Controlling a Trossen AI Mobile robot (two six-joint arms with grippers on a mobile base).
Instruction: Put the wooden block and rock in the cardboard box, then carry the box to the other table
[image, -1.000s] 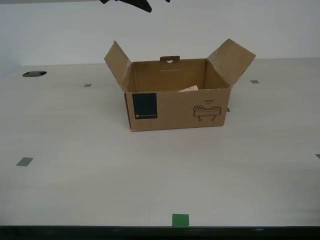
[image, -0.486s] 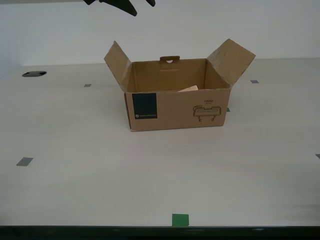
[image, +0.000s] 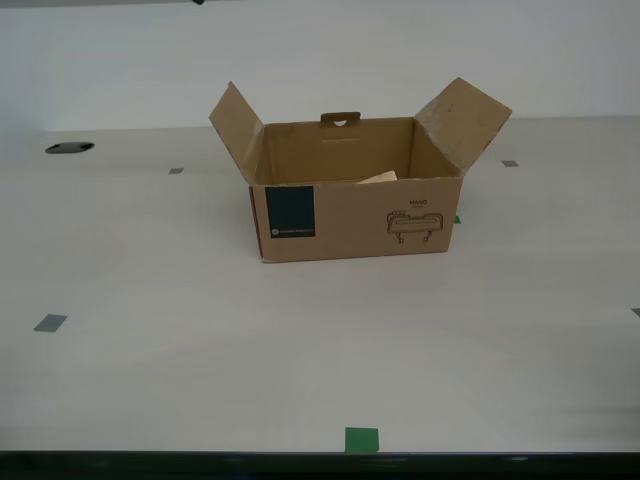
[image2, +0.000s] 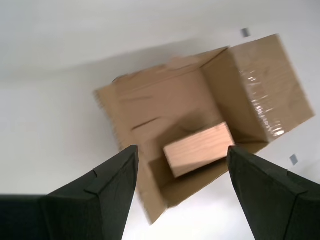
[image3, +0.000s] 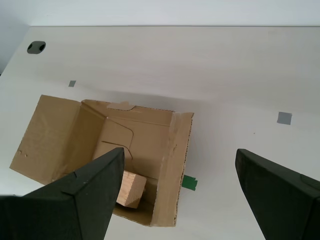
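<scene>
Brown corrugated card fills the middle of the exterior view: the cardboard box (image: 355, 215) stands on the smooth beige surface (image: 200, 360), its 2 side flaps (image: 236, 128) angled up and outward, the dark blue label patch (image: 289, 212) and black line drawing (image: 411, 224) facing you. You can see a pale corner of the wooden block (image: 380, 178) just above the box's front wall, inside it. The second wrist view looks down into the box, where the block lies flat on the box floor against 1 wall. The rock cannot be made out in any view.

Your first end effector (image3: 177, 200) hangs above the box with its fingers (image3: 75, 195) spread wide, holding nothing. Your second end effector (image2: 181, 192) is likewise spread and empty above the open box. Grey tape squares (image: 49, 322) and a green tape mark (image: 361, 439) dot the surface.
</scene>
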